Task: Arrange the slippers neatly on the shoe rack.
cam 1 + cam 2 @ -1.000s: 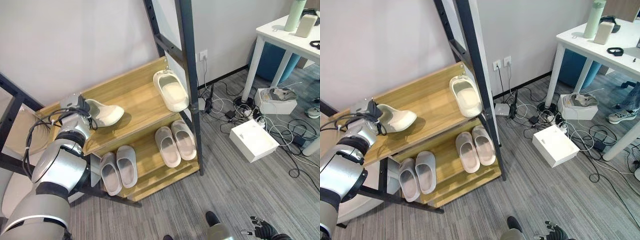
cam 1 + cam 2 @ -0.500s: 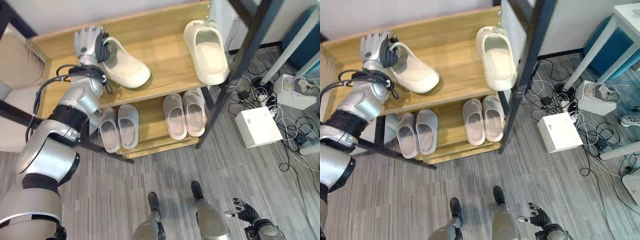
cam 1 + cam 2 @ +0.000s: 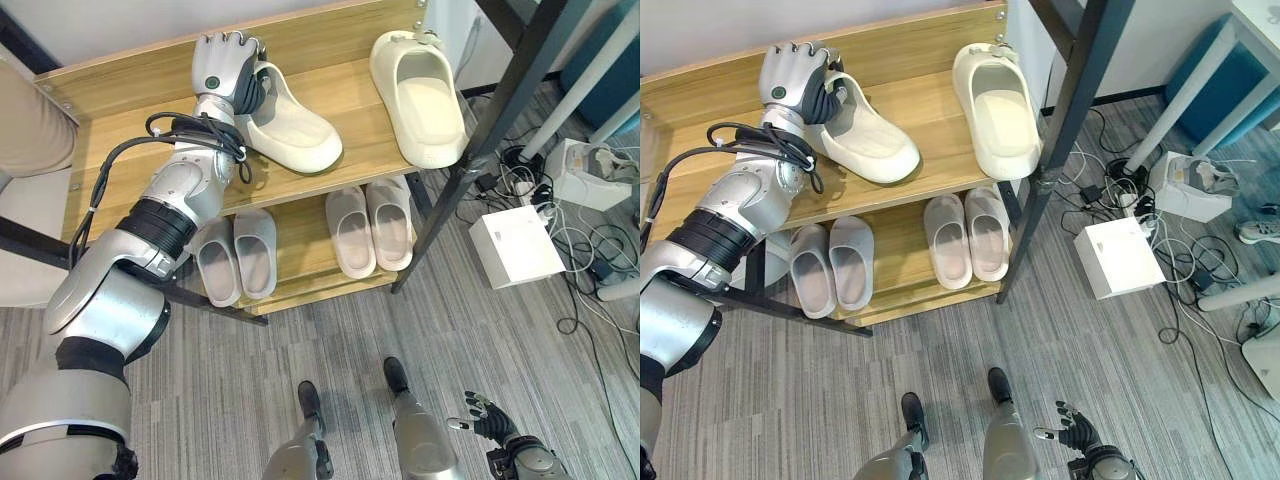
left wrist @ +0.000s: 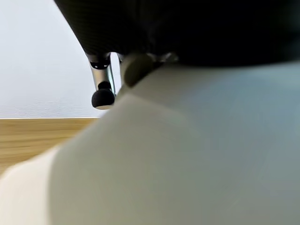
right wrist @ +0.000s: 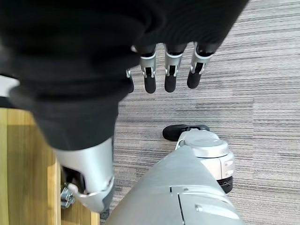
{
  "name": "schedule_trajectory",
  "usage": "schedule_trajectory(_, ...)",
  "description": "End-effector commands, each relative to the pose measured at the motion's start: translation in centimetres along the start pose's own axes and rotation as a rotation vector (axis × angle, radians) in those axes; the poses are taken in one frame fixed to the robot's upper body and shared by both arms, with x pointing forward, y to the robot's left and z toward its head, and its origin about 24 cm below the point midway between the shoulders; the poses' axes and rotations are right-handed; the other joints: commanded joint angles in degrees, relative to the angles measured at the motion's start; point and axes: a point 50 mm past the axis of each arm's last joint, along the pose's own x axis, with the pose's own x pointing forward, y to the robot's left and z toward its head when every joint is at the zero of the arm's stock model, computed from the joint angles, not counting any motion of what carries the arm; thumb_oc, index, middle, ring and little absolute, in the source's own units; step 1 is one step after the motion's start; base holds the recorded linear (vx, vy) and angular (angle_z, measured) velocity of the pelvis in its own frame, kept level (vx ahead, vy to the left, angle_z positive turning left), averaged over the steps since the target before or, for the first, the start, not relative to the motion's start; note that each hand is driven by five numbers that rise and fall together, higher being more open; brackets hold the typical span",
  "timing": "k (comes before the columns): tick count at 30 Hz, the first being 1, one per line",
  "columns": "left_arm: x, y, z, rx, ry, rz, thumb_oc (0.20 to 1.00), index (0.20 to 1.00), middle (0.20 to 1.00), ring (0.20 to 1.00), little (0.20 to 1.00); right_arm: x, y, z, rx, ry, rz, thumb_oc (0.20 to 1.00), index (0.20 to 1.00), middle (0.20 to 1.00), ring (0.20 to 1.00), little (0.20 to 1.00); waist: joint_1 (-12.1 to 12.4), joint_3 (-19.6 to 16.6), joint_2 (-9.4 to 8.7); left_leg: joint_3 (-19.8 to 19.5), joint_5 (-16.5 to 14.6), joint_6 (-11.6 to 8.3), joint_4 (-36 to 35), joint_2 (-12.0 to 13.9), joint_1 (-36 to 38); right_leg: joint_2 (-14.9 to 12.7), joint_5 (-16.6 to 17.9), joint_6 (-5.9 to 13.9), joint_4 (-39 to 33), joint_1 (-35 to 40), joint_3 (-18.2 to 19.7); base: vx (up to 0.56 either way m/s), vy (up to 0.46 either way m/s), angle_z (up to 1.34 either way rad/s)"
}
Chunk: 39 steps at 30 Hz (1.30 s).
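On the wooden top shelf point(image 3: 120, 110) of the shoe rack, my left hand point(image 3: 225, 70) is shut on the heel rim of a cream slipper point(image 3: 295, 135), whose toe points right and toward me. In the left wrist view that slipper point(image 4: 187, 154) lies right against the palm, with one fingertip point(image 4: 103, 97) past its edge. A second cream slipper point(image 3: 418, 90) lies at the right end of the same shelf, a short gap from the first. Two grey pairs point(image 3: 237, 255) point(image 3: 370, 228) sit side by side on the lower shelf. My right hand point(image 3: 1072, 432) hangs low over the floor with its fingers point(image 5: 169, 75) straight.
A black slanted frame post point(image 3: 490, 130) crosses in front of the rack's right end. On the floor to the right lie a white box point(image 3: 515, 248), tangled cables point(image 3: 590, 270) and a second white box point(image 3: 580, 170). A beige cushion point(image 3: 30, 120) is at the left.
The camera has tilted down over the rack. My left hand has slid the held cream slipper to the right along the top shelf, closer to the other cream slipper.
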Motion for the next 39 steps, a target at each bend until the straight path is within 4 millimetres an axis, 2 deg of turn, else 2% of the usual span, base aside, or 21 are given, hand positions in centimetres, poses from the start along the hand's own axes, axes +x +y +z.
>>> schedule_trajectory(1, 2.6, 3.0, 5.7, -0.044, -0.203, 0.096, 0.2, 0.2, 0.2, 0.2, 0.2, -0.1, -2.0, 1.5, -0.02, -0.066, -0.046, 1.0, 1.0, 1.0, 1.0, 1.0, -4.8, -0.3, -0.49, 0.4, -4.1, -1.5, 2.4, 1.3, 3.0, 3.5, -5.5, -2.0, 2.7, 0.0, -0.4, 0.01, -0.007, -0.18)
schedule_trajectory(3, 2.6, 2.8, 5.8, -0.043, -0.203, 0.091, 0.2, 0.2, 0.2, 0.2, 0.2, -0.1, -2.1, 1.4, -0.018, -0.065, -0.051, 1.0, 1.0, 1.0, 1.0, 1.0, -4.9, -0.4, -0.41, 0.8, -4.2, -1.52, 2.4, 1.3, 3.1, 3.6, -5.4, -1.99, 2.7, -0.2, -0.1, 0.02, -0.009, -0.24)
schedule_trajectory(11, 1.7, 2.6, 8.0, -0.048, -0.319, 0.11, 0.2, 0.2, 0.2, 0.2, 0.2, -0.4, -2.7, 1.1, -0.004, -0.061, -0.077, 1.0, 1.0, 1.0, 1.0, 1.0, -5.5, -1.0, 0.63, 1.9, -4.6, -1.64, 1.7, 1.3, 4.2, 4.0, -5.7, -1.96, 2.5, -0.1, 0.9, 0.03, -0.012, -0.14)
schedule_trajectory(15, 1.4, 2.5, 8.1, -0.019, -0.348, 0.112, 0.2, 0.2, 0.2, 0.2, 0.2, -0.5, -2.8, 1.0, -0.002, -0.063, -0.084, 1.0, 1.0, 1.0, 1.0, 1.0, -5.4, -1.3, 1.16, 1.9, -4.5, -1.72, 1.3, 1.2, 4.8, 3.9, -5.8, -1.99, 2.2, 0.5, 0.7, 0.02, -0.002, -0.05)
schedule_trajectory(22, 1.6, 1.1, 7.1, 0.028, -0.291, 0.055, 0.2, 0.2, 0.2, 0.2, 0.2, -0.5, -3.0, 1.1, -0.012, -0.067, -0.096, 1.0, 1.0, 1.0, 1.0, 1.0, -5.9, -1.6, 1.67, 1.9, -4.3, -1.76, 0.8, 1.1, 5.1, 3.9, -5.6, -2.01, 1.6, 0.9, 0.5, 0.0, -0.003, 0.02)
schedule_trajectory(23, 1.7, 0.6, 6.6, 0.038, -0.257, 0.033, 0.448, 0.448, 0.448, 0.448, 0.448, -0.5, -3.0, 1.1, -0.011, -0.066, -0.096, 1.0, 1.0, 1.0, 1.0, 1.0, -6.0, -1.6, 1.62, 2.1, -4.3, -1.75, 0.8, 1.1, 5.1, 4.0, -5.5, -1.98, 1.6, 0.7, 0.5, 0.0, 0.0, 0.0)
schedule_trajectory(24, 1.7, 0.6, 6.6, 0.038, -0.257, 0.033, 0.586, 0.586, 0.586, 0.586, 0.586, -0.5, -3.0, 1.1, -0.011, -0.066, -0.096, 1.0, 1.0, 1.0, 1.0, 1.0, -6.0, -1.6, 1.62, 2.1, -4.3, -1.75, 0.8, 1.1, 5.1, 4.0, -5.5, -1.99, 1.6, 0.7, 0.6, 0.0, 0.0, 0.0)
schedule_trajectory(25, 1.6, 0.3, 6.2, 0.031, -0.232, 0.019, 1.0, 1.0, 1.0, 1.0, 1.0, -0.5, -2.9, 1.0, -0.007, -0.062, -0.097, 1.0, 1.0, 1.0, 1.0, 1.0, -6.0, -1.6, 1.56, 2.1, -4.3, -1.74, 0.8, 1.1, 5.1, 4.0, -5.5, -1.99, 1.6, 0.6, 0.5, 0.0, 0.0, 0.0)
schedule_trajectory(31, 1.5, 0.0, 5.2, -0.013, -0.163, 0.01, 1.0, 1.0, 1.0, 1.0, 1.0, -0.6, -2.4, 0.2, 0.005, -0.039, -0.088, 1.0, 1.0, 1.0, 1.0, 1.0, -5.6, -1.8, 1.32, 2.0, -4.4, -1.74, 1.1, 1.2, 5.7, 4.1, -5.7, -2.15, 1.6, 1.6, 0.4, 0.0, 0.0, 0.0)
schedule_trajectory(33, 1.4, 1.0, 5.5, -0.083, -0.176, 0.063, 1.0, 1.0, 1.0, 1.0, 1.0, -0.8, -2.1, -0.4, 0.012, -0.019, -0.078, 1.0, 1.0, 1.0, 1.0, 1.0, -4.6, -2.5, 1.27, 1.2, -4.5, -1.75, 1.2, 1.2, 6.3, 3.8, -5.9, -2.27, 1.2, 3.1, -0.4, 0.0, -0.016, 0.01)
schedule_trajectory(39, 1.0, 2.1, 5.6, -0.169, -0.191, 0.117, 1.0, 1.0, 1.0, 1.0, 1.0, -0.6, -1.6, -0.4, 0.028, -0.01, -0.061, 1.0, 1.0, 1.0, 1.0, 1.0, -3.5, -3.4, 1.19, 0.3, -4.5, -1.66, 1.2, 1.0, 6.8, 3.5, -5.8, -2.34, 0.2, 4.9, -1.2, -0.01, -0.001, 0.06)
